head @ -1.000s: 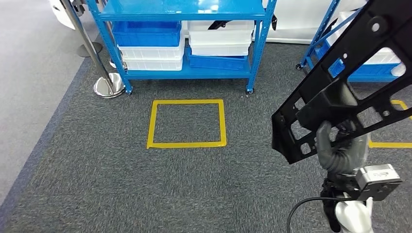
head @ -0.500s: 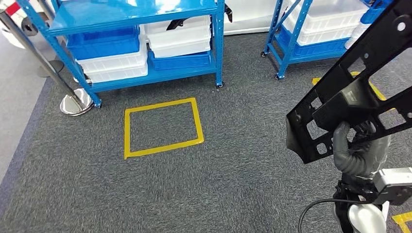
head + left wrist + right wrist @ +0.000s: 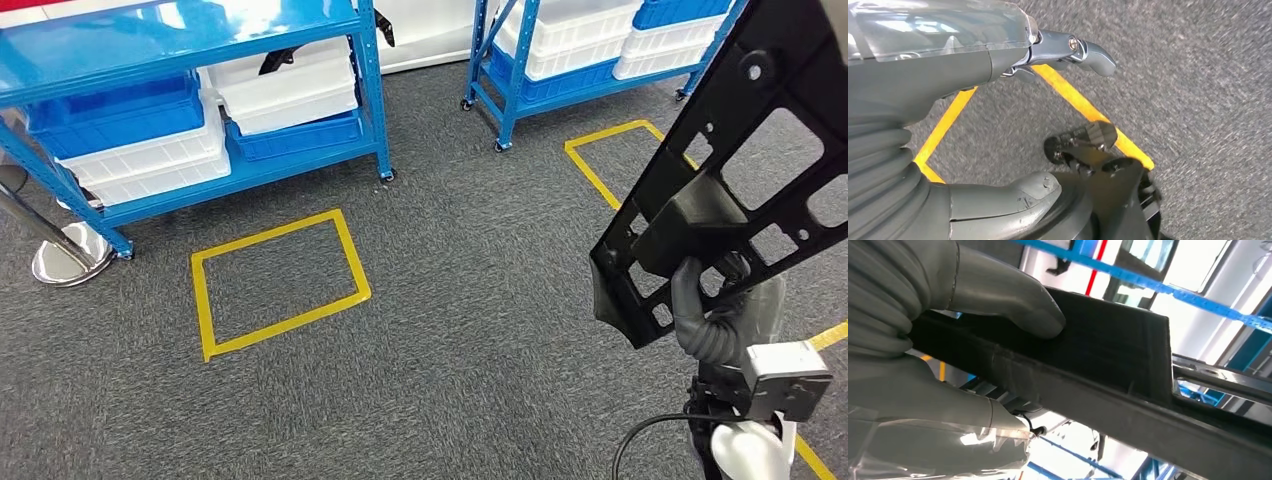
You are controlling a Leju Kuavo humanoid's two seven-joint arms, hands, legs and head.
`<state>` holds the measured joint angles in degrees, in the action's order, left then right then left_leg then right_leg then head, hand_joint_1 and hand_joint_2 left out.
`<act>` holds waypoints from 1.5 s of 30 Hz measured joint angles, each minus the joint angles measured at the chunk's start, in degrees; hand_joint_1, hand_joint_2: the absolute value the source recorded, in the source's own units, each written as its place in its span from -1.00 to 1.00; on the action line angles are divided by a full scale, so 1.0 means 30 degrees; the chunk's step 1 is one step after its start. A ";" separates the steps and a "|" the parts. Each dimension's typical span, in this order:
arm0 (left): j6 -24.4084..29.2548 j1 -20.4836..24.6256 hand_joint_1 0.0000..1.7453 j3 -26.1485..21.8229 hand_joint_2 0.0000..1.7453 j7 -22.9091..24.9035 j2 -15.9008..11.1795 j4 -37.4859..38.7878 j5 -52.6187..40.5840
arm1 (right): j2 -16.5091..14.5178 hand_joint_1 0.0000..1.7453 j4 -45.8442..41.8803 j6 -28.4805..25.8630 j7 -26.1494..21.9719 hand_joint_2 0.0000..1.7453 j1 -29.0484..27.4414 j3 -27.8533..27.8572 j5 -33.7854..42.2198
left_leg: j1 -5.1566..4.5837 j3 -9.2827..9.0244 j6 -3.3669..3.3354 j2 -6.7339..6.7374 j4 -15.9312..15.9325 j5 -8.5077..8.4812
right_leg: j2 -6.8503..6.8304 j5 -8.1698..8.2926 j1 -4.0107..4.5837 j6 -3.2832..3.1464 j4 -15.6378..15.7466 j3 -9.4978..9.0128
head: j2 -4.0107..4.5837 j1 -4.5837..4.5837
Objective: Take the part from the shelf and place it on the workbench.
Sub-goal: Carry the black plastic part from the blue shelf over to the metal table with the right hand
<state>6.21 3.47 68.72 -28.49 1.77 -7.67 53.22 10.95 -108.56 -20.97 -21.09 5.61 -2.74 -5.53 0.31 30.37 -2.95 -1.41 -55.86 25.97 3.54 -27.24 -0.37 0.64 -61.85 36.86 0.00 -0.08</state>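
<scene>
Head view: right hand (image 3: 712, 318) grips black part (image 3: 722, 175), held tilted above carpet, well apart from shelf (image 3: 190, 60). Left wrist view: left hand (image 3: 948, 75) holds nothing, fingers apart over yellow tape (image 3: 1083, 107).

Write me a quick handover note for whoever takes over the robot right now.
Right robot hand: grips the black frame part, held up off the floor.
Left robot hand: holds nothing, hanging over the carpet and yellow floor tape.
Done: part is off the blue shelf, which stands apart across the carpet.
Left: reach the workbench and set the part down on it.
</scene>
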 joint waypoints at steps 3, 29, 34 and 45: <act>0.0013 -0.0069 -1.00 0.0016 1.00 0.0002 0.0000 0.0000 0.0018 | 0.0014 1.00 0.0109 -0.0009 0.0000 1.00 -0.0151 0.0016 -0.0014 | -0.0023 -0.0015 0.0043 0.0859 0.0047 0.0028 | -0.0989 -0.1426 -0.0230 0.0305 -0.3129 0.1650 | 0.0000 0.0064; 0.0248 0.0035 -1.00 0.0383 1.00 0.0235 -0.0093 0.0095 0.0251 | -0.0051 1.00 -0.0044 -0.0847 -0.0140 1.00 -0.1130 0.0415 -0.0956 | -0.0420 -0.0120 -0.0342 -0.0525 -0.0271 0.0327 | 0.1216 0.0860 -0.0118 -0.0102 0.0770 -0.0093 | 0.0002 -0.0172; 0.0255 -0.0076 -1.00 0.0437 1.00 0.0240 -0.0046 0.0095 0.0259 | -0.0051 1.00 -0.0098 -0.0925 -0.0213 1.00 -0.1229 0.0554 -0.1035 | -0.0296 -0.0383 -0.0162 0.0990 0.0365 0.0031 | -0.0955 -0.1283 -0.0272 0.0410 -0.3193 0.1822 | 0.0000 -0.0071; 0.0301 0.0021 -1.00 0.0457 1.00 0.0304 -0.0075 0.0107 0.0271 | -0.0071 1.00 -0.0450 -0.1321 -0.0446 1.00 -0.1495 0.0508 -0.1951 | -0.0051 -0.0236 0.0910 0.2697 -0.0759 0.1020 | -0.2289 0.0357 -0.0604 0.0462 0.0567 -0.0488 | 0.0000 -0.0089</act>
<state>7.11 3.54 70.10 -27.57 1.55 -7.35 54.04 10.74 -109.91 -24.93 -22.43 1.12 -1.22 -11.38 0.15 29.66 -0.22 6.68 -58.14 29.03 -3.32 -26.17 -2.18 2.02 -60.15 35.40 0.00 -0.35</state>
